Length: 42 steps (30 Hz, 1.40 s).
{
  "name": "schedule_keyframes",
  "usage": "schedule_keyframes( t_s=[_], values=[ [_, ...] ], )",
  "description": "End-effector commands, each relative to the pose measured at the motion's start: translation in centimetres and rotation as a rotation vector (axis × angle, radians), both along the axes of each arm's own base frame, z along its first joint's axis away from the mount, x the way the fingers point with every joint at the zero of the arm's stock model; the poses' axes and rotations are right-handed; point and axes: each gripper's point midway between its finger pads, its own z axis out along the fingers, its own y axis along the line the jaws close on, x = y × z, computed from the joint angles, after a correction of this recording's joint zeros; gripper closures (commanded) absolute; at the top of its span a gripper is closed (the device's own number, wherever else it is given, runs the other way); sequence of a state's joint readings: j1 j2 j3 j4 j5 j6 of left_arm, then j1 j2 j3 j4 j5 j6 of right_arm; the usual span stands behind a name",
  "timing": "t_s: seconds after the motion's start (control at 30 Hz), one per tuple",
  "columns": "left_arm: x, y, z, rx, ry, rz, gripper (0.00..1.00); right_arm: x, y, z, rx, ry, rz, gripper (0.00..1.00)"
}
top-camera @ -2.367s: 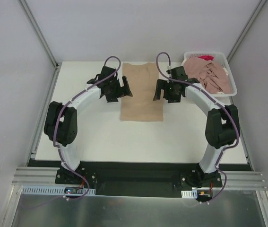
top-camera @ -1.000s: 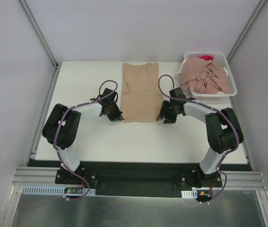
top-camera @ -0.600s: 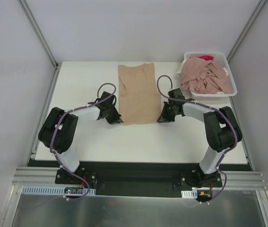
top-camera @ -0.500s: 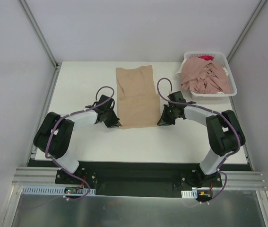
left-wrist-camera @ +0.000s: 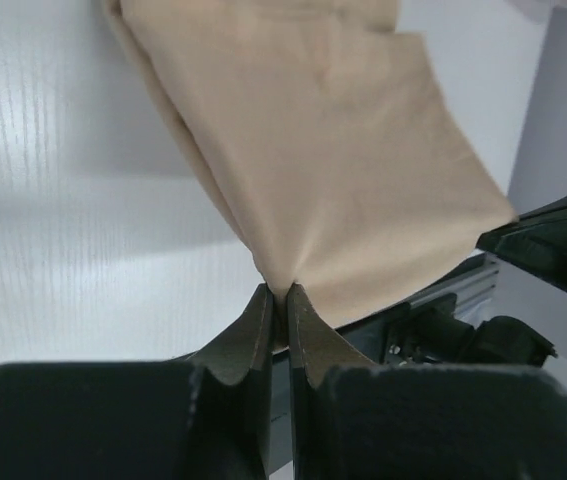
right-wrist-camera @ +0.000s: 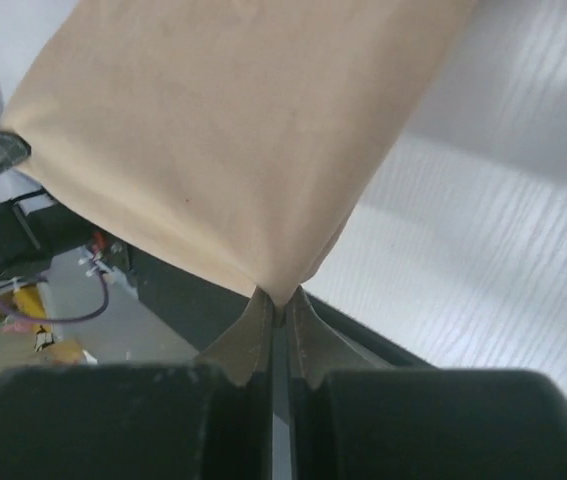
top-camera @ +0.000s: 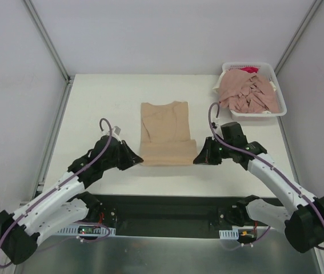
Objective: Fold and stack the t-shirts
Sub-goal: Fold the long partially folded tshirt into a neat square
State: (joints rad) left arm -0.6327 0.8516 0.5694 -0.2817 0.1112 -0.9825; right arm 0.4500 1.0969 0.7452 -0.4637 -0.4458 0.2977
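Observation:
A tan-beige t-shirt (top-camera: 166, 132) lies lengthwise in the middle of the white table, spread out. My left gripper (top-camera: 138, 161) is shut on its near left corner, and the cloth (left-wrist-camera: 323, 160) stretches away from the pinched tip (left-wrist-camera: 278, 292). My right gripper (top-camera: 196, 159) is shut on the near right corner, where the same shirt (right-wrist-camera: 233, 140) bunches into the closed fingertips (right-wrist-camera: 279, 298). The near edge is lifted slightly off the table between both grippers. More t-shirts (top-camera: 248, 91), dusty pink, are heaped in the basket.
A white lattice basket (top-camera: 279, 95) stands at the back right corner of the table (top-camera: 93, 108). A black rail (top-camera: 162, 208) with both arm bases runs along the near edge. Grey walls and metal posts close the sides.
Both arms have pulled back toward the near edge, dragging the tan shirt with them. The right gripper has closed on its corner; the left has closed too.

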Motion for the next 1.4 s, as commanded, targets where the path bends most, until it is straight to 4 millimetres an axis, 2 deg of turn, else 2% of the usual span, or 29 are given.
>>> schedule_keyframes(
  t_s=[0.0, 0.07, 0.13, 0.27, 0.3, 0.4, 0.47, 0.53, 0.87, 0.9, 0.93, 0.97, 1.03, 1.07, 1.1, 1.17, 1.23, 1.27, 1.3, 1.37],
  values=[
    [-0.7, 2.1, 0.9, 0.0, -0.044, 0.081, 1.0, -2.7, 0.8, 3.5, 0.113, -0.023, 0.098, 1.0],
    [-0.9, 1.9, 2.4, -0.038, -0.079, 0.07, 1.0, -2.9, 1.3, 5.2, 0.153, -0.055, 0.128, 1.0],
    [-0.9, 2.0, 3.5, -0.054, -0.107, 0.07, 1.0, -2.7, 1.5, 6.0, 0.172, -0.067, 0.142, 0.99],
    [-0.1, 2.4, 5.6, -0.049, -0.18, 0.091, 1.0, -1.3, 2.8, 8.5, 0.217, -0.11, 0.172, 0.99],
    [0.6, 3.1, 5.6, -0.019, -0.196, 0.132, 1.0, -0.9, 3.0, 8.9, 0.227, -0.115, 0.174, 0.99],
    [1.7, 3.4, 6.4, 0.015, -0.216, 0.165, 1.0, 0.5, 4.0, 10.5, 0.263, -0.14, 0.183, 0.99],
    [2.6, 3.8, 7.3, 0.037, -0.24, 0.196, 1.0, 1.5, 4.3, 10.8, 0.264, -0.143, 0.176, 1.0],
    [3.3, 4.0, 7.3, 0.071, -0.24, 0.22, 1.0, 2.4, 4.5, 11.4, 0.272, -0.155, 0.168, 1.0],
    [7.2, 6.6, 9.4, 0.168, -0.28, 0.352, 1.0, 7.2, 3.8, 10.1, 0.315, -0.081, 0.106, 0.99],
    [7.9, 6.7, 8.7, 0.203, -0.261, 0.357, 1.0, 7.6, 3.7, 9.9, 0.305, -0.083, 0.098, 0.99],
    [8.4, 6.7, 8.7, 0.23, -0.266, 0.349, 1.0, 8.1, 3.7, 9.4, 0.295, -0.072, 0.09, 0.99],
    [9.2, 6.7, 9.6, 0.234, -0.277, 0.355, 1.0, 8.7, 3.6, 9.5, 0.288, -0.081, 0.084, 0.99],
    [10.5, 6.4, 8.9, 0.282, -0.254, 0.341, 1.0, 9.6, 3.4, 8.8, 0.274, -0.055, 0.058, 0.99],
    [11.2, 6.3, 9.8, 0.282, -0.269, 0.345, 1.0, 10.1, 3.3, 8.8, 0.267, -0.059, 0.047, 0.99],
    [12.1, 6.4, 8.8, 0.312, -0.243, 0.347, 1.0, 10.5, 3.1, 8.5, 0.259, -0.052, 0.035, 1.0],
    [13.3, 6.4, 9.4, 0.319, -0.25, 0.348, 1.0, 11.1, 2.8, 7.9, 0.24, -0.041, 0.013, 0.99],
    [14.5, 6.7, 8.6, 0.333, -0.221, 0.35, 1.0, 11.8, 2.4, 7.5, 0.221, -0.032, -0.005, 0.99],
    [15.2, 6.6, 9.1, 0.324, -0.228, 0.351, 1.0, 12.1, 2.2, 7.1, 0.206, -0.031, -0.018, 1.0],
    [15.8, 6.5, 8.4, 0.334, -0.212, 0.346, 1.0, 12.6, 2.1, 7.4, 0.202, -0.039, -0.022, 0.99],
    [16.9, 6.3, 8.9, 0.33, -0.225, 0.342, 1.0, 13.4, 1.7, 6.9, 0.191, -0.032, -0.035, 0.99]
  ],
)
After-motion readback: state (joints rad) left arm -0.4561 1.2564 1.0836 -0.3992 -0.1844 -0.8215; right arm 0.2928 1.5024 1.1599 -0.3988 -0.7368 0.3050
